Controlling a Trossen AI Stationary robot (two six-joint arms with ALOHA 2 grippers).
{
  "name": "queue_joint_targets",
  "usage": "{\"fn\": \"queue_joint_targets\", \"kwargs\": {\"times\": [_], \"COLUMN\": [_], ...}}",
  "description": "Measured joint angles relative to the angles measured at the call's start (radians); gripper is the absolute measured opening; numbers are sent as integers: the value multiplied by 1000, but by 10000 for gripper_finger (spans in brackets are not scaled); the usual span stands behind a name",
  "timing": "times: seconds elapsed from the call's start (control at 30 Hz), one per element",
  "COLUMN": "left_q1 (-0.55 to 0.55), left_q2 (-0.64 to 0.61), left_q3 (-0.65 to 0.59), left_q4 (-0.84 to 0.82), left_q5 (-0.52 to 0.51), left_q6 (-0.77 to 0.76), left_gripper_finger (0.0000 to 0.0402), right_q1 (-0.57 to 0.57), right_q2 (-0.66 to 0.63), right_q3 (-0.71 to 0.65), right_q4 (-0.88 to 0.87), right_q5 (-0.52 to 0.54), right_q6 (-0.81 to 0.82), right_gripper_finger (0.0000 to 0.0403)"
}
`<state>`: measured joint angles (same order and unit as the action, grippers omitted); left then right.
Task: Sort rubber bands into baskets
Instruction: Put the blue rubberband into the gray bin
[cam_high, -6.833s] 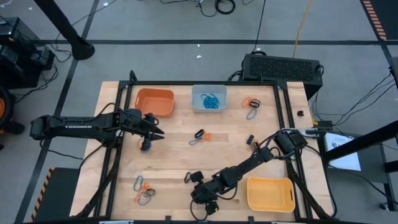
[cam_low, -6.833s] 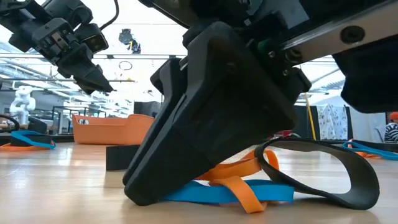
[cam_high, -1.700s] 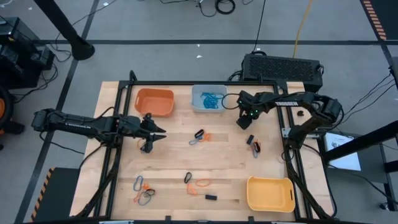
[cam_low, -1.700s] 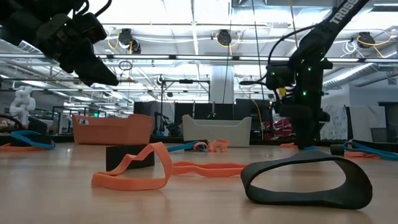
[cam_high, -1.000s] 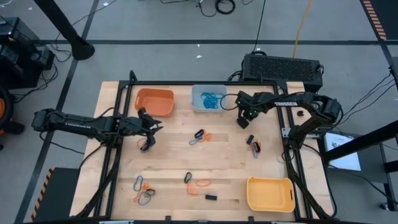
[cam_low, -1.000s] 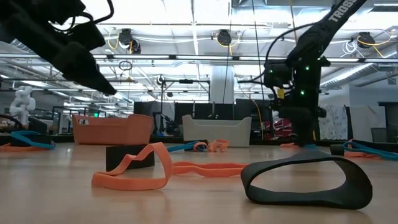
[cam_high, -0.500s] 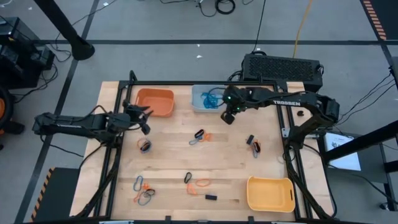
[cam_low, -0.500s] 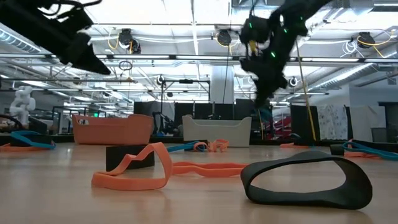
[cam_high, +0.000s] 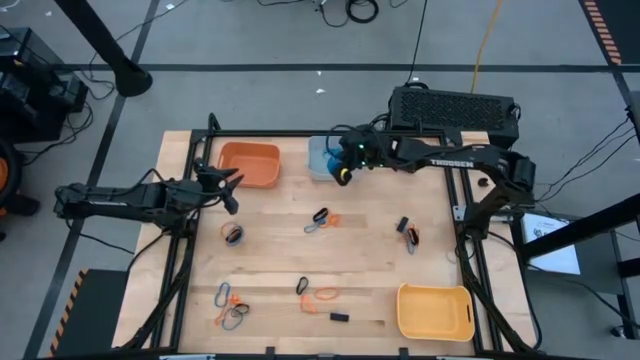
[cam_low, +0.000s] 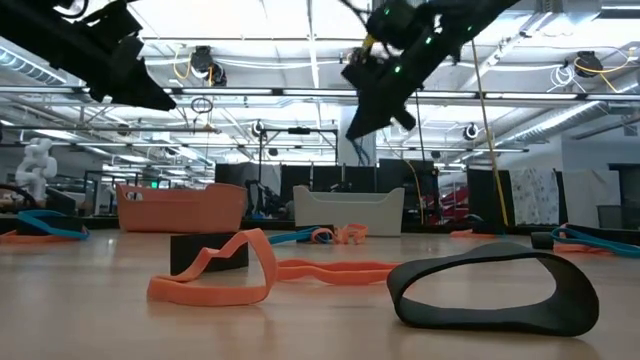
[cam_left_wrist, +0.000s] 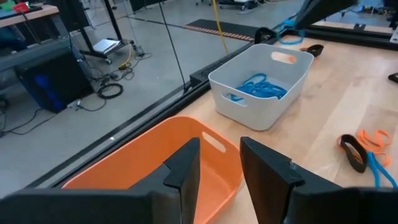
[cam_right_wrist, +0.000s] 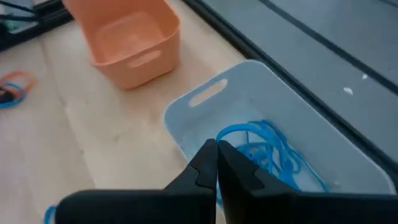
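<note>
My right gripper hangs over the pale blue-grey basket, which holds several blue rubber bands. It is shut on a blue rubber band. My left gripper is open and empty. It hovers beside the near left corner of the orange basket, which looks empty in the left wrist view. The yellow basket stands at the near right. Loose bands lie flat on the table at the left and in the middle. My right gripper pinches the blue rubber band between its two shut fingertips, which slant down over the pale basket. The band hangs from the tips, clear of the table. Which part of the loop it has I cannot tell.
More bands lie at the right, near left and near middle. A small black block lies near the front edge. In the low view a black band and an orange band lie close.
My right gripper has risen and gone toward the table's far side, from the near middle of the table to over the pale blue-grey basket. My left gripper has risen and drawn back toward the orange basket; the band beneath it stays on the table.
</note>
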<state>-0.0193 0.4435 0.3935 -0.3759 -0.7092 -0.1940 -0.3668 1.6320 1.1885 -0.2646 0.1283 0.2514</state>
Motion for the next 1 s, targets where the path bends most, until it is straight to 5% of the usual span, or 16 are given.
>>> {"fn": "queue_joint_targets", "kwargs": {"times": [0.27, 0.63, 1.0], "left_q1": [0, -1, 0], "left_q2": [0, 0, 0], "left_q3": [0, 0, 0], "left_q4": [0, -1, 4], "left_q5": [17, 29, 153], "left_q6": [0, 0, -7], "left_gripper_finger": [123, 123, 123], "right_q1": [-28, -61, 11], "right_q2": [100, 105, 70], "right_q3": [-1, 0, 28], "right_q4": [11, 2, 2], "right_q5": [4, 11, -101], "right_q6": [-8, -4, 3], "right_gripper_finger": [18, 114, 150]}}
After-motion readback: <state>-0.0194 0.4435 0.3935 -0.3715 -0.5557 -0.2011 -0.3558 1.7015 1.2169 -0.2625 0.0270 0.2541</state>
